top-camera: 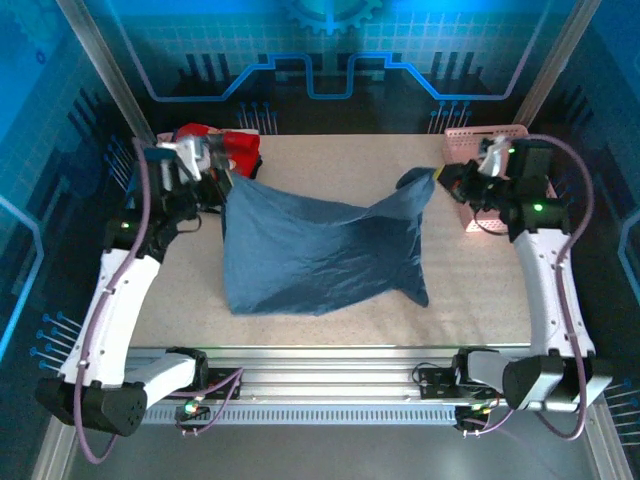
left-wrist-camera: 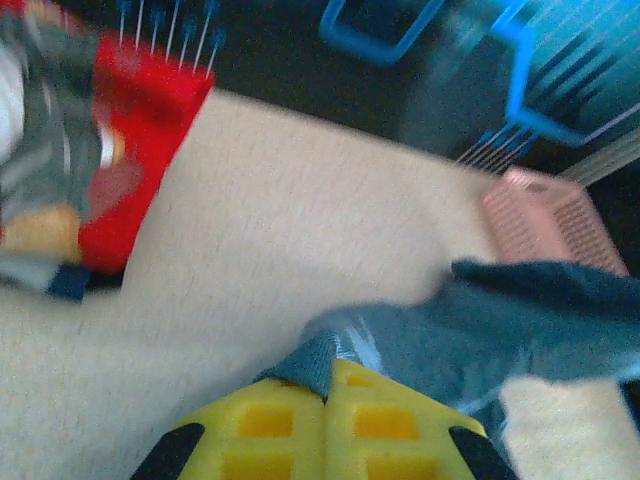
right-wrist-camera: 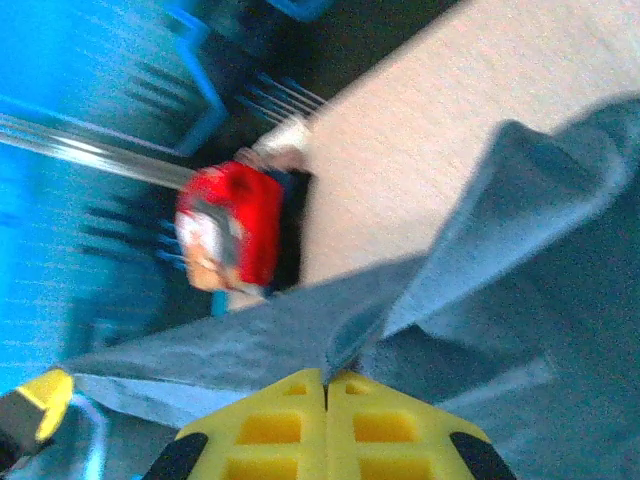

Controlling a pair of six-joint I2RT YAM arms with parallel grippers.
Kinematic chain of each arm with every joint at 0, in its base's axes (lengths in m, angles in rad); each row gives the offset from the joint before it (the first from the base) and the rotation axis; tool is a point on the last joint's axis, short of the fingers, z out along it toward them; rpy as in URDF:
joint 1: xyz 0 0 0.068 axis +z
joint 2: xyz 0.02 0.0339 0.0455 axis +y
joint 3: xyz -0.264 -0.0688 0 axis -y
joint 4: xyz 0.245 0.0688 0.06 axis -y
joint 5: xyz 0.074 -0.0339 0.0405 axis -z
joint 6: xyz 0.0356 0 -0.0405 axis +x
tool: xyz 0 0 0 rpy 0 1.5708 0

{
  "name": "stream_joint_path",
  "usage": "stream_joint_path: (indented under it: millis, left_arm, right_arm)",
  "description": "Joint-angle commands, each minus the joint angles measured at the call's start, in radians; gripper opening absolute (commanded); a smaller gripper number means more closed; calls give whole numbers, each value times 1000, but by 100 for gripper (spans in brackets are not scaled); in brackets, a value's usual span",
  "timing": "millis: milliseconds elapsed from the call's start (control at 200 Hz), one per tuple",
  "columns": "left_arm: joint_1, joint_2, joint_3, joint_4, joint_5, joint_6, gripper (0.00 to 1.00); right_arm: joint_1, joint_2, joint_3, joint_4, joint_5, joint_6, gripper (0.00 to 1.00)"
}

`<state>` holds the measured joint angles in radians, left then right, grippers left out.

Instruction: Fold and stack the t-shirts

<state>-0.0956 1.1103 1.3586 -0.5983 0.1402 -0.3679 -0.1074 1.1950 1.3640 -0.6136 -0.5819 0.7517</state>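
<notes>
We hold the slate-blue t-shirt (top-camera: 320, 250) stretched above the worktop (top-camera: 470, 290) — left gripper (top-camera: 222, 178) and right gripper (top-camera: 446, 180), jaws pinching opposite corners. Spreading step; next, we judge, it needs laying flat, evenly tensioned, before folding.

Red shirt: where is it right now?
In the top view the red shirt lies at the far-left corner of the table, just behind the left gripper, beyond the blue shirt.
</notes>
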Motion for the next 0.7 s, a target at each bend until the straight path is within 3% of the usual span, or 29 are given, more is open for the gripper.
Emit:
stream_joint_path:
  millis: [0,300,695]
  left_arm:
    - [28,14,183,12,27,-19,0]
    - [33,97,633,-32,44,24,0]
    - [31,30,764,-13,86,40,0]
  right_arm:
    - [-69,-45,96,77,-137,127,0]
    - [-231,-76,426,177,-253,333,0]
    - [-288,35,883,130,-264,436,0]
